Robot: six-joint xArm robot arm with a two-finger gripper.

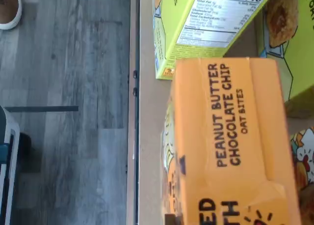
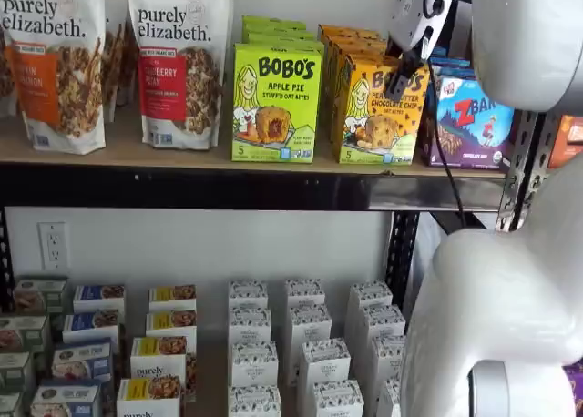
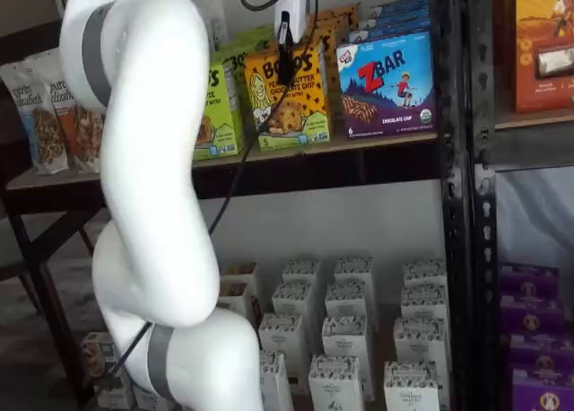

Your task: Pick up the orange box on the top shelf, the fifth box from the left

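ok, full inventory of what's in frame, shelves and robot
orange box: front of a row, yellow-orange, top shelf, between the green and blue boxes
Apple Pie boxes: a row, lime green, beside the orange box
ZBar boxes: a row, blue-purple, on its other side
granola bags: at least two, white, far end of the top shelf
small white boxes: many, in rows, lower level
purple boxes: a stack, lower level of the next bay
arm: one, white, in front of the shelves
gripper: black jaws at the orange box's top front; gap not visible
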